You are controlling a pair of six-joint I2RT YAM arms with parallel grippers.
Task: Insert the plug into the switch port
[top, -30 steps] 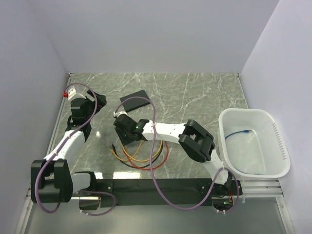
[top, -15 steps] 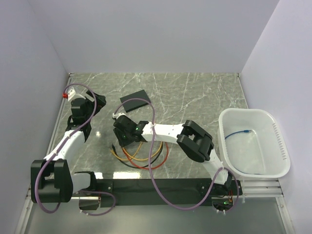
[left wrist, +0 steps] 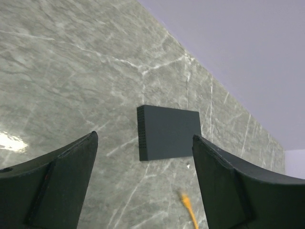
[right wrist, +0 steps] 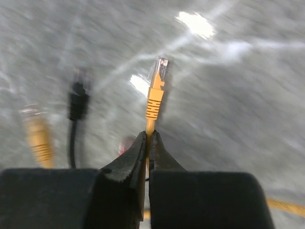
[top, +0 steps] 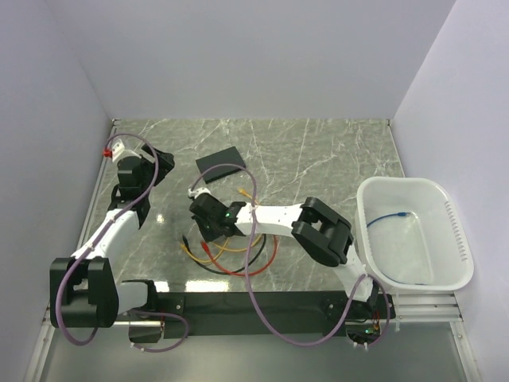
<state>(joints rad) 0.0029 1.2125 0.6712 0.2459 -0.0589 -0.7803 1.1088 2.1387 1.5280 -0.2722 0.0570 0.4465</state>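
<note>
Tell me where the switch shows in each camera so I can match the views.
Top external: the switch lies left of centre on the table, beyond both arms.
Left wrist: the switch sits mid-frame, between the open left fingers.
Right wrist: not in it; the right fingers pinch a yellow cable.
Shared landmark: a yellow plug just nearside of the switch, in the top and left wrist views.

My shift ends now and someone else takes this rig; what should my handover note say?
Left end effector: open, empty, facing the switch.
Right end effector: shut on the orange cable just behind its plug.
Switch: flat on the table, apart from both end effectors.
Done: cable gripped. Left: carry the plug to the switch, push it into a port.
</note>
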